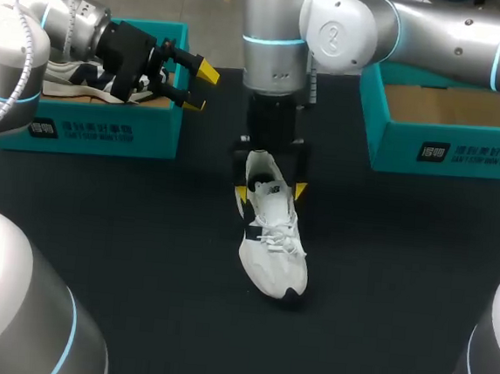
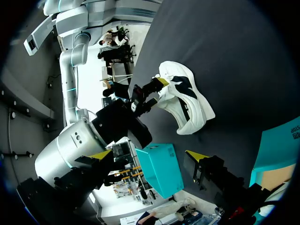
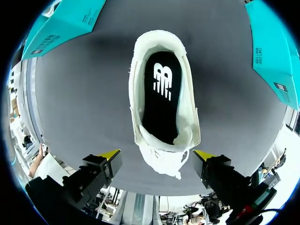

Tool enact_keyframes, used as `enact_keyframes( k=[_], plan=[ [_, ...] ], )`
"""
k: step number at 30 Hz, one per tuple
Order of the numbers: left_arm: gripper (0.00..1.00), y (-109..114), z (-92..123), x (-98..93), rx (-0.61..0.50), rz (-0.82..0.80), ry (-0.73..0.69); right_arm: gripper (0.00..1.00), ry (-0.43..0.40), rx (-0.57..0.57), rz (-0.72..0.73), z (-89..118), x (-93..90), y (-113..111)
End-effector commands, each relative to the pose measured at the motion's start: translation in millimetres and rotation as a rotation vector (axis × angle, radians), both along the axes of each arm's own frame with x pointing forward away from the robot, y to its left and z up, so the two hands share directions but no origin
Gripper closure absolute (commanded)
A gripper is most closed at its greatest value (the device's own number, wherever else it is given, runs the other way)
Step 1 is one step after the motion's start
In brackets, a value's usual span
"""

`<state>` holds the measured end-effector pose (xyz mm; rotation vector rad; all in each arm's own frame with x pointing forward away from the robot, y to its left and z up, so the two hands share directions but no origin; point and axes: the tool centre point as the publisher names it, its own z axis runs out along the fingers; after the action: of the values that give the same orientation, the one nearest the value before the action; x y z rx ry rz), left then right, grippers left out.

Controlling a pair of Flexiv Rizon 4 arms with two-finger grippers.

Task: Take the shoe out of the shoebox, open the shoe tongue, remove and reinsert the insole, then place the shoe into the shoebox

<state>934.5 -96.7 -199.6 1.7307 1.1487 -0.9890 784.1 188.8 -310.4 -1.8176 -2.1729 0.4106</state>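
Observation:
A white shoe (image 1: pixel 272 237) lies on the black table (image 1: pixel 141 230), toe toward me. Seen from straight above in the right wrist view, the shoe (image 3: pixel 140 93) has its black insole (image 3: pixel 161 101) with a white logo lying inside. My right gripper (image 1: pixel 271 191) hangs over the shoe's opening. It is open, and its yellow fingertips (image 3: pixel 110 153) stand either side of the raised tongue (image 3: pixel 164 159) without touching it. My left gripper (image 1: pixel 197 86) is open in the air at the left shoebox's right end, holding nothing. The left wrist view shows the shoe (image 2: pixel 185 101) ahead of it.
The left teal shoebox (image 1: pixel 89 129) holds a second shoe (image 1: pixel 67 79). An open teal shoebox (image 1: pixel 450 156) with a bare cardboard floor stands at the back right. Black table surface lies all around the white shoe.

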Motion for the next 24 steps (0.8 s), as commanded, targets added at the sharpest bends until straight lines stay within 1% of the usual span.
enact_keyframes(
  k=[1, 5, 10, 12, 18, 19, 20, 21, 22, 23, 24],
  plan=[
    [0.00, 0.0, 0.2, 0.1, 0.002, -0.001, -0.001, 0.00, -0.016, -0.009, -0.011, 9.7, -11.2, -2.7],
    [0.00, 0.0, 0.2, 0.1, 0.002, -0.001, -0.001, 0.00, -0.020, -0.017, -0.040, 17.8, -25.1, -5.6],
    [0.00, 0.0, 0.2, 0.1, 0.002, -0.001, -0.001, 0.00, -0.049, -0.011, -0.071, 29.4, -39.1, -8.3],
    [0.00, 0.0, 0.2, 0.1, 0.002, -0.001, -0.001, 0.00, -0.056, -0.012, -0.076, 32.6, -41.6, -7.6],
    [0.00, 0.0, 0.2, 0.1, 0.002, -0.001, -0.001, 0.00, -0.056, -0.010, -0.073, 33.7, -43.2, -7.4],
    [0.00, 0.0, 0.2, 0.1, 0.002, -0.001, -0.001, 0.11, -0.059, -0.011, -0.071, 34.1, -43.4, -7.2],
    [0.00, 0.0, 0.2, 0.1, 0.002, -0.001, -0.001, 0.49, -0.060, -0.011, -0.071, 34.3, -43.7, -7.3],
    [0.00, 0.0, 0.2, 0.1, 0.002, -0.001, -0.001, 0.59, -0.061, -0.011, -0.072, 34.4, -43.9, -7.4],
    [0.00, 0.0, 0.2, 0.1, 0.002, -0.001, -0.001, 0.85, -0.062, -0.010, -0.072, 34.5, -44.0, -7.4],
    [0.00, 0.0, 0.2, 0.1, 0.002, -0.001, -0.001, 1.00, -0.062, -0.010, -0.071, 34.7, -44.1, -7.4],
    [0.00, 0.0, 0.2, 0.1, 0.002, -0.001, -0.001, 1.00, -0.059, -0.009, -0.070, 34.8, -44.0, -7.3]
  ],
)
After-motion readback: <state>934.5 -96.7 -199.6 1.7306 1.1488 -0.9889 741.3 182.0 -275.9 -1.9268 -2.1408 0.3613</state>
